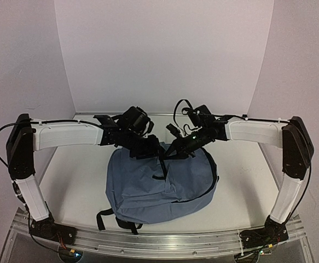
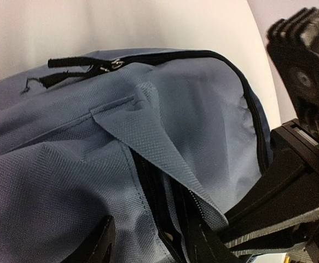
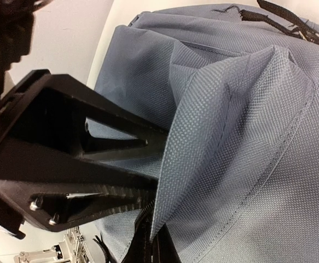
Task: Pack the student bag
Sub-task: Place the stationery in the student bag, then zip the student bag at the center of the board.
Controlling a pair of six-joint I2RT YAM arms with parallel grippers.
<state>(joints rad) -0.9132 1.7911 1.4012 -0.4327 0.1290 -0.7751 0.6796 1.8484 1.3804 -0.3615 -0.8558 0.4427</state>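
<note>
The slate-blue student bag lies flat in the middle of the table, its black straps at the near side. Both grippers are at its far top edge. My right gripper is shut on a fold of the bag's fabric beside the zip and holds it raised; the pinched fold rises from the jaws. My left gripper is open, its fingers on either side of the parted zip opening. The right gripper also shows in the left wrist view. Nothing inside the bag can be made out.
White walls close off the table at the back and sides. A metal rail with the arm bases runs along the near edge. The zip pulls lie on the bag's curved zip line. A black strap trails toward the rail.
</note>
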